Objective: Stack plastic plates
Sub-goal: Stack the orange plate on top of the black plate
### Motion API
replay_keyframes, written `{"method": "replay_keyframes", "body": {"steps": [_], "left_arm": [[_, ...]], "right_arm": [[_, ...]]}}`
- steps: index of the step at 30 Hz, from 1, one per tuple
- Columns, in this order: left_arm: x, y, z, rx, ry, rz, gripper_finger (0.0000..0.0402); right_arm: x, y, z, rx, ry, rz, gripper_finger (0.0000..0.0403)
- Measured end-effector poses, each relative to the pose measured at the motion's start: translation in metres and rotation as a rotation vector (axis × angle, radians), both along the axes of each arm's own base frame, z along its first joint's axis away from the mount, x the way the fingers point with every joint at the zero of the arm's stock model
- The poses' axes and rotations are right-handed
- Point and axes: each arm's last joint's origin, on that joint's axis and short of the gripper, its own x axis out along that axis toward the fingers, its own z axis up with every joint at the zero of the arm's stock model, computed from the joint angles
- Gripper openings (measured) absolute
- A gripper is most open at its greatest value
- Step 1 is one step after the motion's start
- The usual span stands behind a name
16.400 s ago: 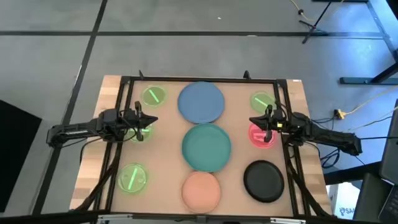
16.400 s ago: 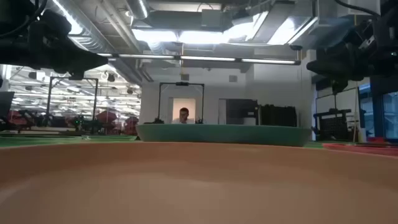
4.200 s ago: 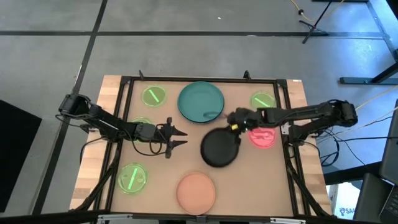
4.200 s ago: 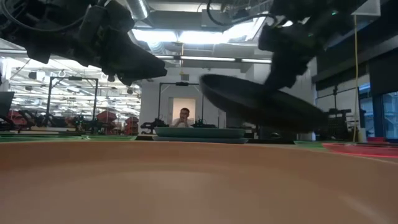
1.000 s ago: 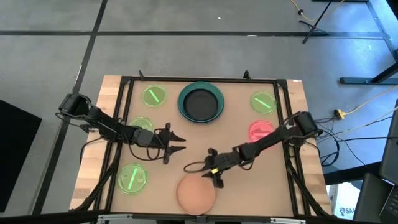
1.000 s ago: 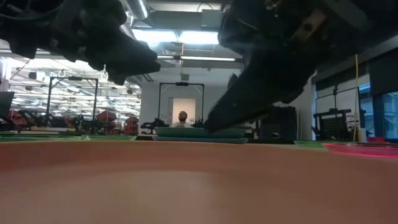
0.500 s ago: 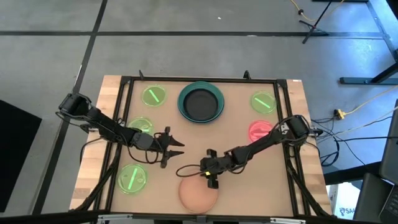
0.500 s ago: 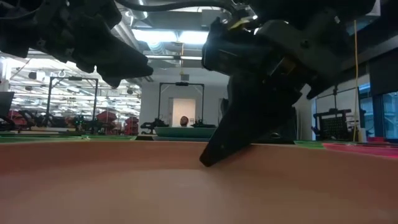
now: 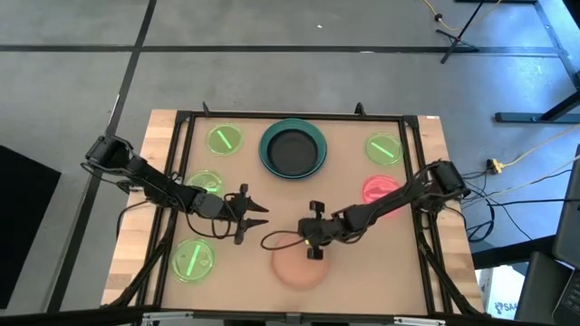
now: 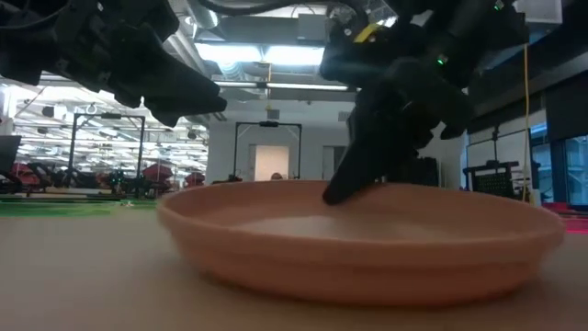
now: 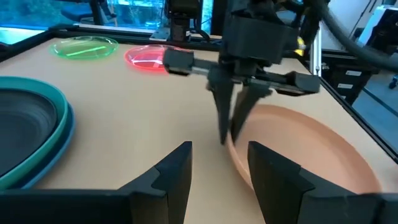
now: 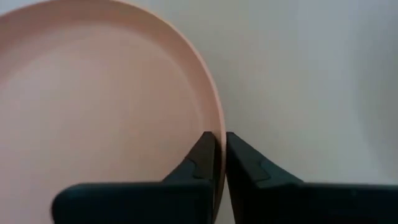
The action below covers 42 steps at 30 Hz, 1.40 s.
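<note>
A salmon-pink plastic plate [image 9: 295, 268] lies near the table's near edge, with my right gripper [image 9: 314, 251] shut on its rim. A teal plate with a black plate inside it [image 9: 293, 149] stands at the far middle. Small neon-green plates lie at the far left [image 9: 225, 139], the far right [image 9: 384, 148], the near left [image 9: 193, 260] and under my left arm [image 9: 207, 183]. A red-pink plate [image 9: 381, 192] is on the right. My left gripper [image 9: 261, 213] hovers open, left of the salmon plate. My right gripper pinches the salmon plate's rim [image 12: 216, 127] on its far right side, one finger inside the rim and one outside. The fingers [image 10: 342, 184] come from above, pointing down. Whether the plate's bottom [image 10: 367, 290] is clear of the table, I cannot tell.
A dark frame [image 9: 290, 116] runs around the work area. Bare tabletop [image 9: 362, 263] lies between the salmon plate and the right rail, and between it and the teal plate. A cable loop [image 9: 276, 241] hangs by my right gripper.
My right gripper has come down on the salmon plate's rim and shut on it. The plate has since moved a little toward the table's far edge, away from the low camera. My left gripper has opened partway and moved further in over the table, and is now still.
</note>
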Motion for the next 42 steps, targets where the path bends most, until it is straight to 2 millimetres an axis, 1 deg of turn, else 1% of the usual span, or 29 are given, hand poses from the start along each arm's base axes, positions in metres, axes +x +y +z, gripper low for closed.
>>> {"method": "replay_keyframes", "body": {"steps": [5,8,12,15,19,25,30,33,35,38,42], "left_arm": [[0.0,0.0,0.0,-0.005,0.0,0.001,0.0149],[-0.001,-0.002,0.0,-0.005,0.0,-0.005,0.0149],[-0.002,-0.005,0.0,-0.005,0.0,-0.018,0.015],[-0.002,-0.005,0.0,-0.005,0.0,-0.02,0.015],[-0.002,-0.005,0.0,-0.005,0.0,-0.02,0.015],[-0.002,-0.005,0.0,-0.005,-0.001,-0.017,0.015],[-0.002,-0.005,0.0,-0.007,-0.002,-0.016,0.015],[-0.002,-0.005,0.0,-0.009,-0.005,-0.015,0.015],[-0.002,-0.005,0.0,-0.009,-0.006,-0.015,0.015],[-0.002,-0.005,0.001,-0.01,-0.008,-0.015,0.015],[-0.002,-0.005,0.0,-0.009,-0.007,-0.016,0.015]], "right_arm": [[-0.002,-0.019,0.016,-0.041,0.004,-0.039,0.0005],[-0.002,-0.037,0.024,-0.062,0.006,-0.071,0.0005],[-0.003,-0.064,0.044,-0.085,-0.023,-0.114,0.0003],[-0.005,-0.089,0.061,-0.098,-0.064,-0.155,0.0002],[-0.01,-0.131,0.082,-0.116,-0.125,-0.253,0.0003],[-0.011,-0.193,0.096,-0.096,-0.259,-0.41,0.0002],[-0.016,-0.239,0.094,-0.076,-0.315,-0.532,0.0002],[-0.02,-0.26,0.088,-0.069,-0.32,-0.594,0.0002],[-0.018,-0.269,0.083,-0.058,-0.335,-0.626,0.0001],[-0.014,-0.278,0.069,-0.039,-0.321,-0.633,0.0002],[-0.007,-0.284,0.05,-0.015,-0.309,-0.661,0.0002]]}}
